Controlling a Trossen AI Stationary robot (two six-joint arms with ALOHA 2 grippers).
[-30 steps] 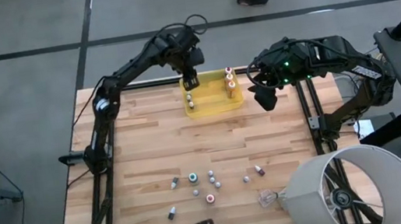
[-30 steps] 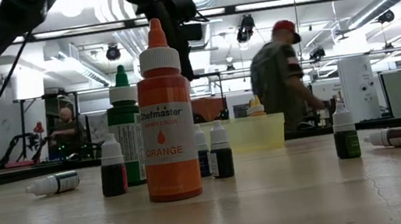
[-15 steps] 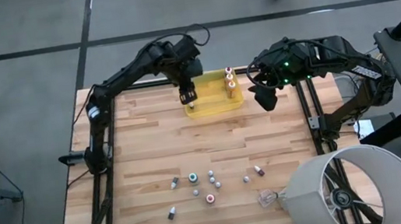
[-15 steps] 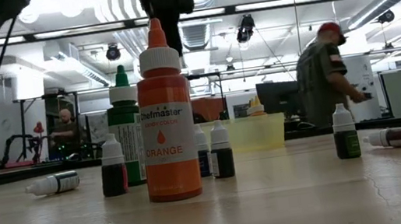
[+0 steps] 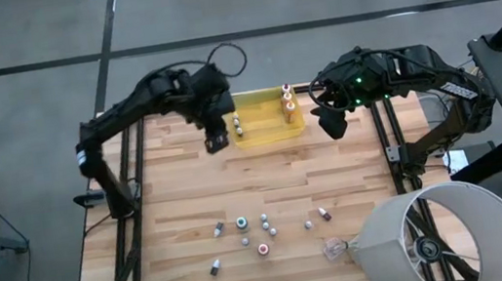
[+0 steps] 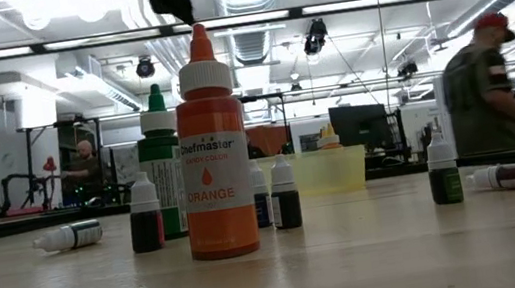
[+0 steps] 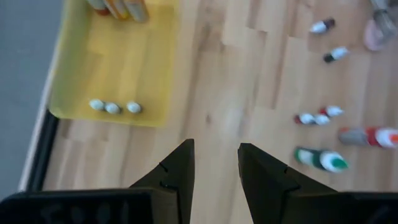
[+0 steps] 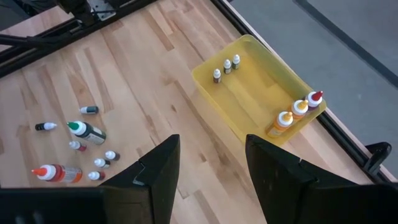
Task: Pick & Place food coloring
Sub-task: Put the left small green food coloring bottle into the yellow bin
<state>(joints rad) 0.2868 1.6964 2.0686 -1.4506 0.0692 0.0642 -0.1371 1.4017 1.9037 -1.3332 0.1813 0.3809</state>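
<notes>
Several food coloring bottles stand or lie on the wooden table near its front edge. The low view shows the big orange one and a green-capped one upright. Three small white-capped bottles stand at the left end of the yellow tray. Three taller ones stand at its right end. My left gripper hangs open and empty over bare wood just left of the tray. My right gripper waits open beside the tray's right end.
A clear crumpled plastic scrap lies at the front right. Beside it stands a large white lamp shade. Bare wood lies between the tray and the loose bottles. A person walks in the room beyond the table.
My left gripper has risen from over the tray's left end and swung toward the table's left and near side. It now hangs over wood beside the tray. The three small bottles stay in the tray. A person has walked across the background.
</notes>
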